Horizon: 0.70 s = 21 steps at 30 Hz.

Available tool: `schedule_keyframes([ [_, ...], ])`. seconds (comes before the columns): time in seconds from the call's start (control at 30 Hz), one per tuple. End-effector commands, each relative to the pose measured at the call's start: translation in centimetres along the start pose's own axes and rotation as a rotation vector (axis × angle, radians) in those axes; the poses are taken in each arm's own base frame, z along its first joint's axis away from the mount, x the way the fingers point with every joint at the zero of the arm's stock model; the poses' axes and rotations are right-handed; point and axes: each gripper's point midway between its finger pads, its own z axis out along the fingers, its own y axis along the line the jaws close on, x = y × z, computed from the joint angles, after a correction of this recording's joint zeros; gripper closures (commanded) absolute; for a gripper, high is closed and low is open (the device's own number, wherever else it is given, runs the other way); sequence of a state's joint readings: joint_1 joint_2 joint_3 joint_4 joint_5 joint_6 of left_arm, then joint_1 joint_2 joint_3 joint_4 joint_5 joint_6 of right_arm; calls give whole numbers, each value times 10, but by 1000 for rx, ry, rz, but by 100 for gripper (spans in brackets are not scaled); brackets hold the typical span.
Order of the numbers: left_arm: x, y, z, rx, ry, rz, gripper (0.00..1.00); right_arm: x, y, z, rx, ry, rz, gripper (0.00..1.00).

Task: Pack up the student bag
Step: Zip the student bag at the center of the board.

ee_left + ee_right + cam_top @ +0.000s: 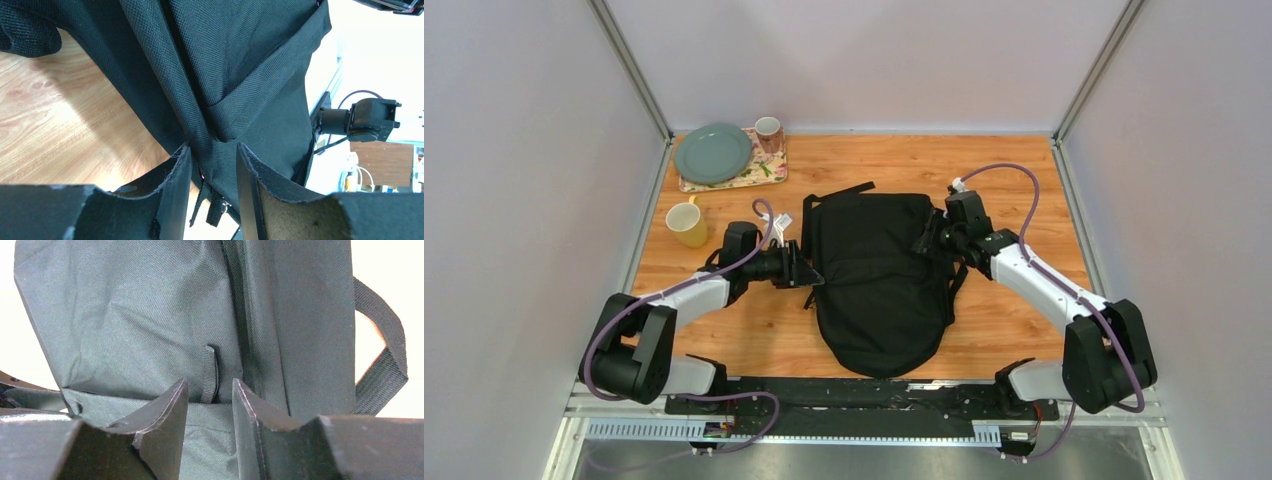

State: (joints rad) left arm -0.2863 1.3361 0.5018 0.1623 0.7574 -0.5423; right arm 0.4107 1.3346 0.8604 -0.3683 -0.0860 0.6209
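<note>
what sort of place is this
Probably a robot test cell in a lab: plain white panels on aluminium posts enclose a wooden table, and two robot arms are bolted to its near edge.

Back left on the wooden table (1014, 320): green plate (713, 153) on a floral tray (764, 172) (pink mug (768, 132) too), yellow cup (687, 223) nearby.

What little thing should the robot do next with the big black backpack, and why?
Probably close the right gripper on the small black webbing tab sitting between its parted fingertips. The left gripper pinches a bunched fold of the large black fabric student bag, so pulling that tab might start opening it.
</note>
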Motion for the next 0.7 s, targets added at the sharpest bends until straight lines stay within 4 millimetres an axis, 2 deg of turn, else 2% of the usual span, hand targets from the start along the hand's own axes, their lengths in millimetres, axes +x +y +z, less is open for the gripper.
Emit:
schedule_keyframes([
  [0.0,-4,-8,2,62,-11,2,56,-26,9,0,7,-94,-50,60],
  [0.13,0,-5,3,58,-12,-10,58,-32,15,-1,-17,-107,-69,59],
  [0.27,0,-7,3,75,-16,-18,59,-15,13,18,-17,-19,-72,61],
  [0.33,0,-7,4,75,-16,-18,65,-6,13,31,-25,23,-46,65],
  [0.4,0,-6,4,72,-11,-19,66,3,9,35,11,40,-39,68],
  [0.43,1,-6,4,71,-10,-15,67,6,14,34,7,29,-61,68],
  [0.53,1,-5,4,69,-10,-16,71,12,2,38,62,29,-81,70],
  [0.57,1,-6,4,73,-9,-14,74,11,4,38,67,35,-87,71],
  [0.6,1,-7,4,74,-9,-13,75,9,-6,38,120,28,-94,73],
  [0.67,2,-6,4,70,-6,-13,78,11,-10,40,143,34,-103,75],
])
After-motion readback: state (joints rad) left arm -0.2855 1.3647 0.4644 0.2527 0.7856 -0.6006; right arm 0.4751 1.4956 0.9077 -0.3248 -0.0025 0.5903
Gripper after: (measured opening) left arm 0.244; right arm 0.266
